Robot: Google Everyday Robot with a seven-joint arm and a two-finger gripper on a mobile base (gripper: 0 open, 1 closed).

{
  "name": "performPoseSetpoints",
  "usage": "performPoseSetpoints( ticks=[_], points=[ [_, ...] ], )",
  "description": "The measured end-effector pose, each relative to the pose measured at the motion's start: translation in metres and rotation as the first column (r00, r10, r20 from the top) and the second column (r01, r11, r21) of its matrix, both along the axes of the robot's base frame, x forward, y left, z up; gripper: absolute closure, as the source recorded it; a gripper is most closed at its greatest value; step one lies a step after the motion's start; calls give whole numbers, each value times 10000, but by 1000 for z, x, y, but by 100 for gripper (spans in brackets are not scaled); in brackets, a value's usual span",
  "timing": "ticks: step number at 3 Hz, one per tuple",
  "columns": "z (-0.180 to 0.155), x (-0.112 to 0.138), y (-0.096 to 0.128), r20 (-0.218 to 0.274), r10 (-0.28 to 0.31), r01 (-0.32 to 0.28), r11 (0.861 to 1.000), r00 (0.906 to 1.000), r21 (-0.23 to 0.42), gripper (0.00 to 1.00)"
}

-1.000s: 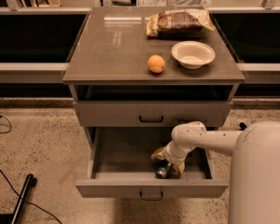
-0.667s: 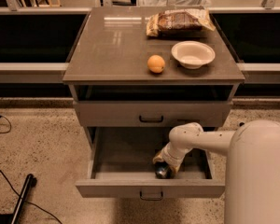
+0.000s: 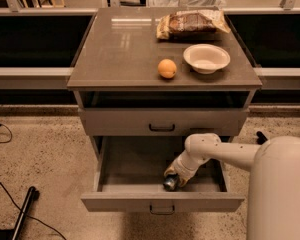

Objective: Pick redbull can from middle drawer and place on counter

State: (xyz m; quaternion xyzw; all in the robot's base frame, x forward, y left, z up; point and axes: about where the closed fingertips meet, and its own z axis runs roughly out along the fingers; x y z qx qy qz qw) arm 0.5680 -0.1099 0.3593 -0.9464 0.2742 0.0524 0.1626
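Note:
The middle drawer (image 3: 140,164) is pulled open below the counter (image 3: 120,49); its grey front with a small loop handle (image 3: 162,210) faces me. The redbull can (image 3: 169,183) lies inside the drawer near the front wall, right of centre, with a shiny end showing. My gripper (image 3: 173,177) reaches down into the drawer from the right and sits right over the can, touching or nearly touching it. The white arm (image 3: 215,151) covers most of the can's body.
On the counter are an orange (image 3: 167,68), a white bowl (image 3: 206,58) and a snack bag (image 3: 192,23). A closed drawer front with a black handle (image 3: 161,128) sits above the open drawer. My white base (image 3: 280,189) is at the right. Cables (image 3: 10,199) lie on the floor at left.
My gripper has shifted slightly left and lower inside the drawer, staying at the can. The can and the things on the counter have not visibly moved.

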Motion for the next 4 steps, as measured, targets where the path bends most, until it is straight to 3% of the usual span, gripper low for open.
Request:
performPoseSetpoints(
  ticks=[1,2,3,4],
  points=[
    [32,6,-4,344,-143,89,9881,9993,1537,100],
    [104,2,-10,1391,-296,-193,9411,9898,3375,98],
    [184,-14,-33,2975,-220,-1125,8970,9545,4275,100],
    [267,-30,-52,4403,212,-2320,8720,8976,4310,100]
  ],
)
